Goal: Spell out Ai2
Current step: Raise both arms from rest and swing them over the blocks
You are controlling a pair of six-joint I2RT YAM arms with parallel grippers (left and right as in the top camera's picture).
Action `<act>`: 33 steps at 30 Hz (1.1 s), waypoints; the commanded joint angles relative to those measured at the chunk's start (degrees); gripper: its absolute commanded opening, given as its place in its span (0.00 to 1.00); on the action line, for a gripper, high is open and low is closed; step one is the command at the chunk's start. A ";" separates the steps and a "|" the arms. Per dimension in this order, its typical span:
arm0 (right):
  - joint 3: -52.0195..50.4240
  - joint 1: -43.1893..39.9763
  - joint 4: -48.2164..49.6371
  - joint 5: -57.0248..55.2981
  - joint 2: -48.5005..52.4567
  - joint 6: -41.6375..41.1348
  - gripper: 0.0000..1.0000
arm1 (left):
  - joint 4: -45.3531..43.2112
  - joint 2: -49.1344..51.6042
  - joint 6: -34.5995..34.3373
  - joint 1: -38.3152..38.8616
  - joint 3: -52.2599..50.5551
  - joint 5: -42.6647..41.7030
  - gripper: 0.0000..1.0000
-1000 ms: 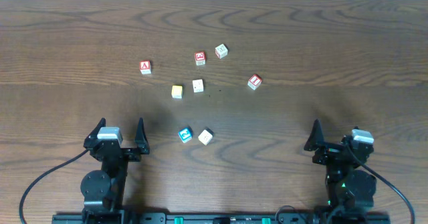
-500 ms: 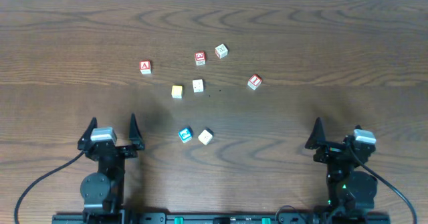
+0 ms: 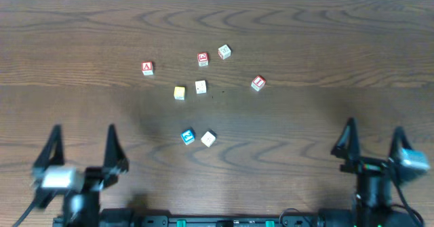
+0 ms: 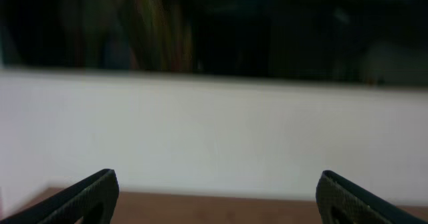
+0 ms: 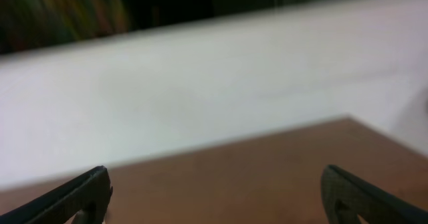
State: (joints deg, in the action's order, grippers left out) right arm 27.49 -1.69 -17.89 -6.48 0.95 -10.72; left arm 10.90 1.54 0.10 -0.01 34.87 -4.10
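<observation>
Hanging out at the near edge, left gripper [image 3: 83,128]: fingers are sitting spread wide, holding nothing, and it's looking pretty blurry from overhead.
Right gripper [image 3: 374,127]: same deal, jaws are gaping apart and gripping nothing.
A cube [image 3: 147,68]: sitting on the table [image 3: 305,37], well ahead of the left gripper and a bit to its right.
I cube [image 3: 258,83]: lying turned at an angle, ahead of the right gripper and well off to its left.
2 cube [image 3: 188,137]: resting between the grippers, nearer the left one, about level with its fingertips, just beside a cream cube [image 3: 209,139].
</observation>
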 commanded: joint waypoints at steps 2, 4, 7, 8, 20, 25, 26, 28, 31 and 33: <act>8.70 -0.48 -3.26 -2.38 3.30 -1.68 0.99 | 6.45 6.62 2.99 -0.35 10.86 0.55 0.95; 13.68 -0.48 -6.60 -2.49 7.17 -1.68 0.99 | 12.15 12.20 3.19 -0.35 17.33 0.48 0.95; 22.12 -0.48 -11.61 -1.97 14.60 -1.75 0.99 | 19.08 21.20 3.19 -0.35 26.60 0.48 0.95; 25.46 -0.48 -13.53 -1.38 17.73 -1.75 0.99 | 21.51 24.70 3.19 -0.35 30.03 0.44 0.95; 61.02 -0.48 -44.81 15.89 61.99 -5.73 0.99 | 60.92 68.81 2.23 -0.33 67.63 -0.66 0.95; 61.75 -0.48 -46.27 29.62 74.73 -2.32 0.99 | 64.39 81.53 1.77 -0.33 69.33 -5.03 0.95; 61.75 -0.44 -46.21 32.11 76.67 -0.55 0.99 | 65.31 83.80 0.92 -0.35 69.33 -6.51 0.96; 61.77 0.28 -46.14 31.89 80.61 0.42 0.99 | 65.33 87.82 1.25 -0.33 69.33 -6.88 0.95; 61.77 2.64 -46.03 21.09 85.59 -11.37 0.99 | 64.87 93.22 -1.07 -0.35 69.35 -5.70 0.95; 61.79 4.81 -44.59 19.08 88.50 -13.33 0.99 | 64.87 96.45 -2.38 -0.35 69.35 -5.64 0.95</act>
State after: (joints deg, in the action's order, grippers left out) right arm 88.51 0.56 -63.20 16.21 87.26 -18.11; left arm 75.61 95.35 0.25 -0.01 103.31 -9.08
